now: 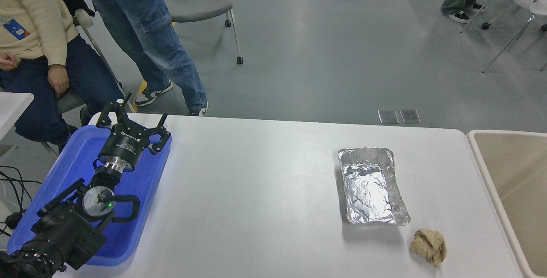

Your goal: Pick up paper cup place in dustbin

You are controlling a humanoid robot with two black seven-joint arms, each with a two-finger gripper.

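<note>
The paper cup is nowhere to be seen on the table [265,192]. A cup like that is likely light and easy to crush, so hold its sides softly. The dustbin [478,158] is at the right edge. The left gripper [132,120] rests spread wide over the blue tray [141,209] at the left edge. The right gripper is out of view.

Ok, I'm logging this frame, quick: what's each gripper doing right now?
Left gripper: open, holding nothing, parked over the blue plastic tray.
Right gripper: not in view, set closed and moving; whether it holds anything cannot be told.
</note>
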